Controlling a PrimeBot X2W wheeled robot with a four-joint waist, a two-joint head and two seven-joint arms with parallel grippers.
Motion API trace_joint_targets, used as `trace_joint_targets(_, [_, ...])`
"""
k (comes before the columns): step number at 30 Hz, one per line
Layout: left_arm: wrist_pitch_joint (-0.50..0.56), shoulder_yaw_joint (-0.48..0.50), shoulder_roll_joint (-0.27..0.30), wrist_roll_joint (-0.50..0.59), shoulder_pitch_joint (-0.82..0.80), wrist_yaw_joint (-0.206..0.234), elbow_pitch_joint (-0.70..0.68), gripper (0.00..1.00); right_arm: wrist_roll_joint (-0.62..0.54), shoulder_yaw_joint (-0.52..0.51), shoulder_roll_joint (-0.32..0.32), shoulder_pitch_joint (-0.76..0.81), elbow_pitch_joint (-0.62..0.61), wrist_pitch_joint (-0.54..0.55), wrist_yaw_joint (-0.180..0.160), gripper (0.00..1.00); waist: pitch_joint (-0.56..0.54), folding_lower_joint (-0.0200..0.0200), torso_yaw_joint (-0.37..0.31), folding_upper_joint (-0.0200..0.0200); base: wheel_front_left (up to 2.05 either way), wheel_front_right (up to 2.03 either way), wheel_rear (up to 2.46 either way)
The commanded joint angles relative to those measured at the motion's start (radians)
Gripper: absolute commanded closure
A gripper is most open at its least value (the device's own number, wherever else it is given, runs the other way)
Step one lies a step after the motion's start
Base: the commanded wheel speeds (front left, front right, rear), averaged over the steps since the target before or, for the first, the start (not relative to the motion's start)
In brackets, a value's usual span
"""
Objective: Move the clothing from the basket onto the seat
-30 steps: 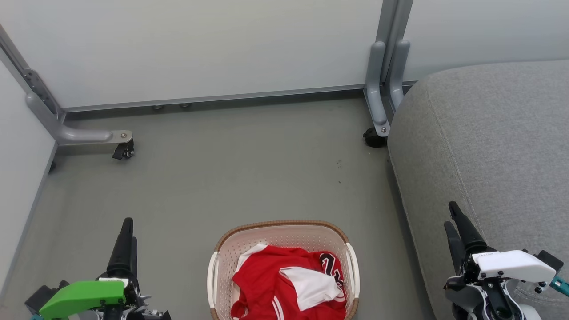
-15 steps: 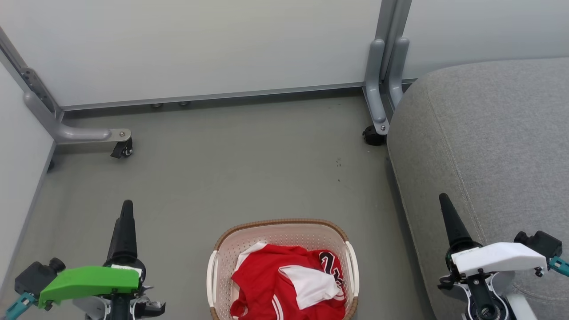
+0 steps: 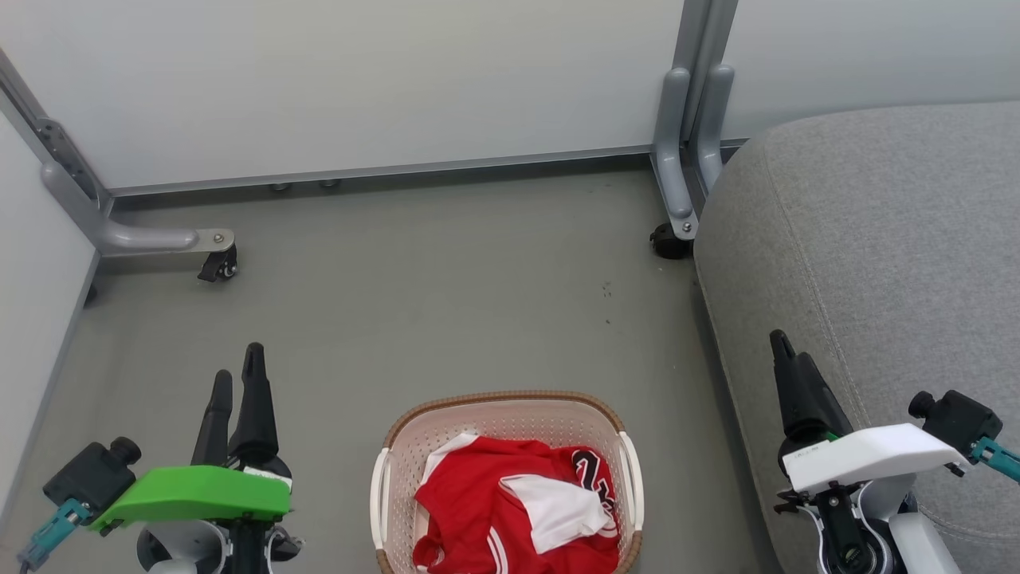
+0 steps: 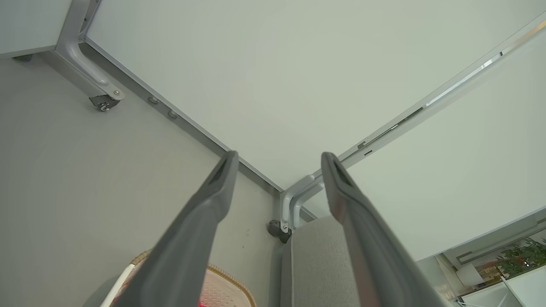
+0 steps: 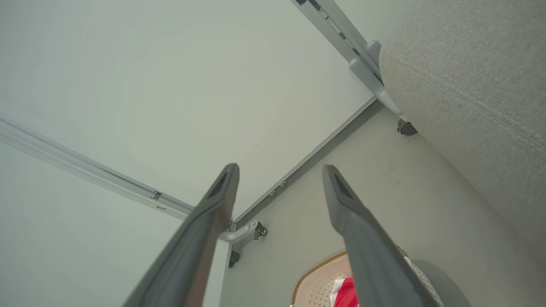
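Clothing (image 3: 478, 502) is bunched up in the basket (image 3: 502, 396), which sits on the floor (image 3: 438, 279) near the left edge of the seat (image 3: 876, 239). Left gripper (image 3: 239, 363) and right gripper (image 3: 785, 347) both hang spread wide, gripping nothing.

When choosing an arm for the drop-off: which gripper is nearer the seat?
The right gripper, white-covered, by the seat's edge; the green-covered left gripper is beyond the basket.

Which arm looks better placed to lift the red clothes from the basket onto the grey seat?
Probably the right. Both arms flank the cream perforated plastic basket of red fabric clothing, but the right fingers, open, hover beside the grey woven-fabric seat; the left fingers are across the basket from it.
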Motion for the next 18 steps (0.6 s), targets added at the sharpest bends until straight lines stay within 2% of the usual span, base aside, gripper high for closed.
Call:
trace_joint_targets(1, [-0.009, -0.006, 0.005, 0.04, -0.004, 0.005, -0.021, 0.0, -0.034, 0.006, -0.005, -0.013, -0.022, -0.011, 0.002, 0.0, 0.0, 0.0, 0.0, 0.0, 0.0, 0.0, 0.0])
trace_joint_targets(18, [-0.062, -0.051, 0.007, 0.257, 0.01, 0.027, -0.028, 0.0, -0.255, 0.04, -0.007, 0.003, -0.053, -0.063, 0.002, 0.0, -0.01, 0.0, 0.0, 0.0, 0.0, 0.0, 0.0])
